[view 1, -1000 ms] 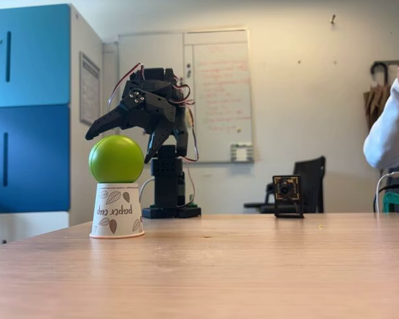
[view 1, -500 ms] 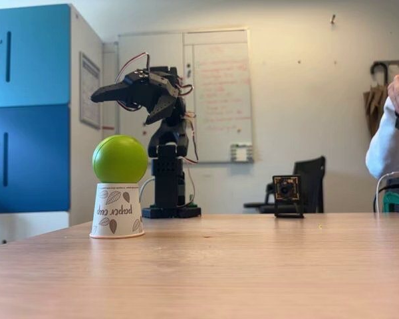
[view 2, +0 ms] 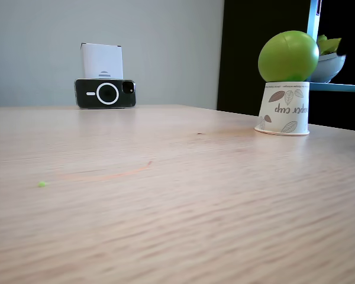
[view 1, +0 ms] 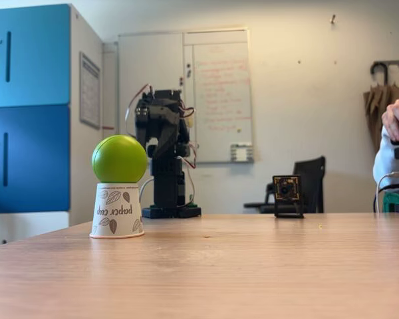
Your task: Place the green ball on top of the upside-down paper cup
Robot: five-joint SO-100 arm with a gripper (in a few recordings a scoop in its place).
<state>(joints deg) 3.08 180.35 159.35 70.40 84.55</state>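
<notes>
ball (view 1: 119,159) on top of upside-down cup (view 1: 117,211) | cup stands on table (view 1: 239,266), left part in one fixed view, right part in the other | arm (view 1: 163,156) behind cup, to its right | small camera (view 1: 287,195) on table, well right of cup | phone (view 2: 105,93) on table, far left of cup

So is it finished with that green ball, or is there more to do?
It looks finished. The green ball sits on top of the upside-down paper cup, and both fixed views show it there with nothing touching it. The arm is folded up over its base behind the cup, well clear of the ball. Nothing is in hand, and nothing looks left to do. Its gripper is shut.
</notes>
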